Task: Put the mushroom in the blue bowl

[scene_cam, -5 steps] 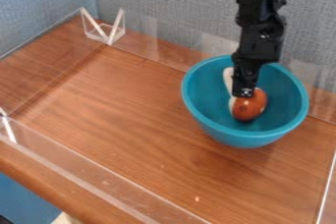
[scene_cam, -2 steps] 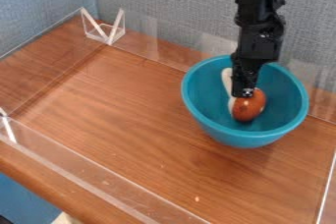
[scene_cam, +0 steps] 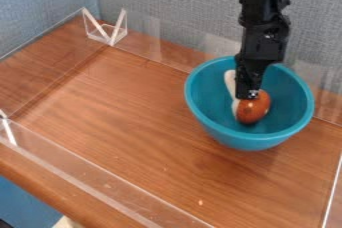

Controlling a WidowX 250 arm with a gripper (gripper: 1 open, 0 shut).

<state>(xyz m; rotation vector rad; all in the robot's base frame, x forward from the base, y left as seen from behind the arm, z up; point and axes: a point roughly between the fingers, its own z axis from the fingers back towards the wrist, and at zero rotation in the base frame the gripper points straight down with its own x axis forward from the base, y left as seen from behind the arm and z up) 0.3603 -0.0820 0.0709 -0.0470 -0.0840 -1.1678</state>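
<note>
The step in hand, as I judge it, is the release. The small toy mushroom with its rounded orange-brown cap and cream stem [scene_cam: 254, 106] is already down inside the large, deep, teal-blue plastic bowl [scene_cam: 210, 114], well below the rim.

To do this well I should spread the fingers in place, with no sideways sweep, so the mushroom settles onto the glossy floor instead of being flicked against the wall. Then I should rise straight up through the middle of the opening, clear of the rim. The bowl looks like light plastic, and a catch on its edge could slide or tip it on the brown wooden counter [scene_cam: 120, 102].

My black claw [scene_cam: 249, 92] points down into the bowl with its fingers pressed together. The mushroom sits right at their tips, so I take it that they are pinching it, though the dark fingers hide the exact contact.

The cream stem shows just beside the fingers and the cap bulges out below them. The mushroom is close to the bowl's middle. I cannot tell whether the cap already rests on the bowl's floor.
</note>
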